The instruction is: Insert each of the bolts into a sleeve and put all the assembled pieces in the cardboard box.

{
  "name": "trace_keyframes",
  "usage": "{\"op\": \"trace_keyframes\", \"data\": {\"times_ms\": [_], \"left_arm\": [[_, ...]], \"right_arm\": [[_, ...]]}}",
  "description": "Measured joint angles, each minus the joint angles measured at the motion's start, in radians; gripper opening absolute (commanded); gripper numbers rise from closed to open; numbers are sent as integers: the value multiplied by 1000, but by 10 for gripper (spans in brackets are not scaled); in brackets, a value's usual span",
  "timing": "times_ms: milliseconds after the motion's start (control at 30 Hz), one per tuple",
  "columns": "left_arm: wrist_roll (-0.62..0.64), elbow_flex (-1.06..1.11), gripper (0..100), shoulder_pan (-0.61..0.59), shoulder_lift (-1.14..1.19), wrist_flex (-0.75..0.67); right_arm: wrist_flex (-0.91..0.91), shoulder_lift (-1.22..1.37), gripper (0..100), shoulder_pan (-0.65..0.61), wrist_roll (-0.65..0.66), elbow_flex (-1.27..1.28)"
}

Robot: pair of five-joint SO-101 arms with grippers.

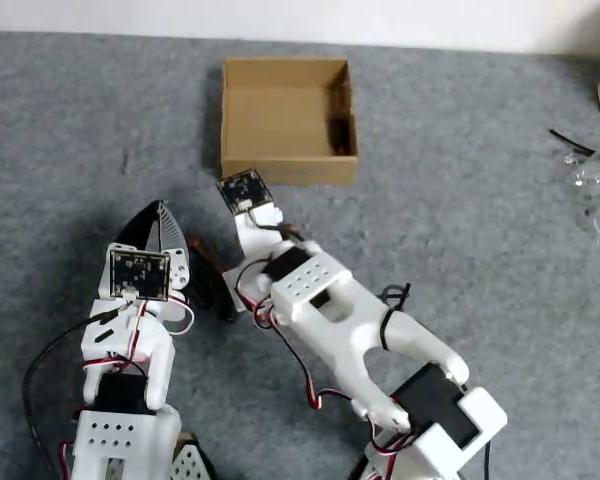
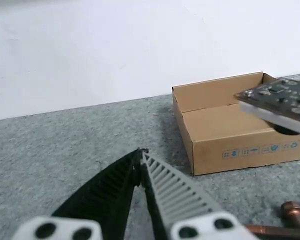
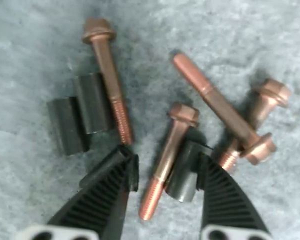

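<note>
The right hand [image 3: 165,159] hangs spread astride one bolt [image 3: 172,140] lying at lower centre of the right wrist view, a dark sleeve [image 3: 182,177] just beside it; I'd judge it should shift off that sleeve and close on the shank alone.

Grey felt-like mat [image 1: 480,150] underneath; plain white wall [image 2: 115,50] along far edge; soft even light.

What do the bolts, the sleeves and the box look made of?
Bolts: metal, probably copper-plated steel, judging by the reddish sheen and cut threads.
Sleeves: dark, dull metal or plastic, smooth; hard to tell.
Box: plain brown cardboard, matte, with folded walls.
</note>
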Motion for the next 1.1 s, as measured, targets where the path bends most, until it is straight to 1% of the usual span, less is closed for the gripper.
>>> {"op": "trace_keyframes", "data": {"times_ms": [400, 733, 1100], "left_arm": [[0, 0, 8, 0, 0, 0], [0, 0, 9, 0, 0, 0], [0, 0, 9, 0, 0, 0]], "right_arm": [[0, 0, 166, 0, -9, -2], [0, 0, 166, 44, -9, 0], [0, 0, 166, 48, -12, 0]]}}
